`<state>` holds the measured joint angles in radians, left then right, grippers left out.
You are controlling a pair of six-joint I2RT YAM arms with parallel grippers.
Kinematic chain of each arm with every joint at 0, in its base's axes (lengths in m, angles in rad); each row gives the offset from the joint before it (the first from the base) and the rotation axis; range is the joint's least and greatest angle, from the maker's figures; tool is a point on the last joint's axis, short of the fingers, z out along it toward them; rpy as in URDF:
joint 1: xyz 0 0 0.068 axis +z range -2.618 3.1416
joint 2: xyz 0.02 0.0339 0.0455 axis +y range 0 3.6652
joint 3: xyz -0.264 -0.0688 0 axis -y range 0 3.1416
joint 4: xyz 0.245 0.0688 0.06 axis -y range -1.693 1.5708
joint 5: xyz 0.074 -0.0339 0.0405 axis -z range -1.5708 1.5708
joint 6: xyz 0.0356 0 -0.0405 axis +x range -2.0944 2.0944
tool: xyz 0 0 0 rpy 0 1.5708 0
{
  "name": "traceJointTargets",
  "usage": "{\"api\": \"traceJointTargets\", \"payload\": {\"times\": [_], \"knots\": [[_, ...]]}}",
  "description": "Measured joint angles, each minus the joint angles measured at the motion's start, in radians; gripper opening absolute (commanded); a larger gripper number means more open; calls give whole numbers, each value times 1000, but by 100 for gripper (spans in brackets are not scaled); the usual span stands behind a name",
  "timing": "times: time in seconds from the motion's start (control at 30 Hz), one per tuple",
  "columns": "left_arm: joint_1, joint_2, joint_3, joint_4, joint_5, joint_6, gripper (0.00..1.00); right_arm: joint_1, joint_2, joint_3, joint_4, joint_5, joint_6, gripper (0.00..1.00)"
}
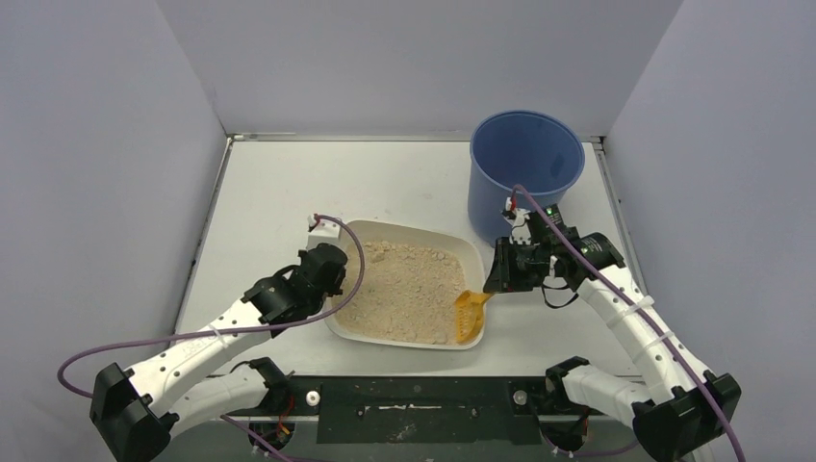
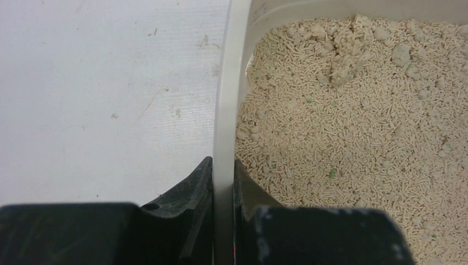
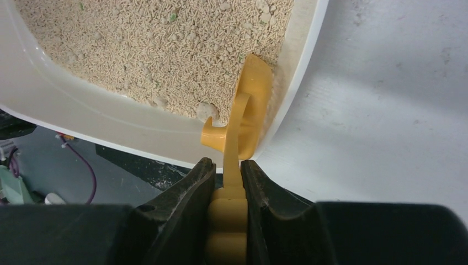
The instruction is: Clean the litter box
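Note:
The off-white litter box [image 1: 473, 252] sits mid-table, filled with beige pellet litter [image 1: 404, 289]. My left gripper [image 1: 332, 289] is shut on the box's left rim [image 2: 223, 110], one finger outside and one inside the wall. My right gripper [image 1: 500, 281] is shut on the handle of the orange scoop [image 1: 470, 313]. The scoop's head [image 3: 251, 105] rests in the litter at the box's near right corner, with a pale clump [image 3: 208, 111] beside it. Several clumps [image 2: 353, 38] lie on the litter at the far side.
A tall blue bucket [image 1: 525, 173] stands behind the right gripper at the back right. Grey walls enclose the white table [image 1: 260, 192] on three sides. The black base rail [image 1: 423, 399] runs along the near edge.

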<state>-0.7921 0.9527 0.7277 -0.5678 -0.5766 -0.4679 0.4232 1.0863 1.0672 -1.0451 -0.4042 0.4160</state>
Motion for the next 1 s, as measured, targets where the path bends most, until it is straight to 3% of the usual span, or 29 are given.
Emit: {"api": "traceJointTargets", "payload": {"times": [0.27,0.53,1.0], "knots": [[0,0,2,23,-43,66,0,-102,-134,-168,90,-134,1,0],[16,114,26,28,-97,106,0,-159,-259,-357,156,-225,37,0],[103,189,50,71,-5,145,0,-150,-294,-568,389,-363,196,0]]}}
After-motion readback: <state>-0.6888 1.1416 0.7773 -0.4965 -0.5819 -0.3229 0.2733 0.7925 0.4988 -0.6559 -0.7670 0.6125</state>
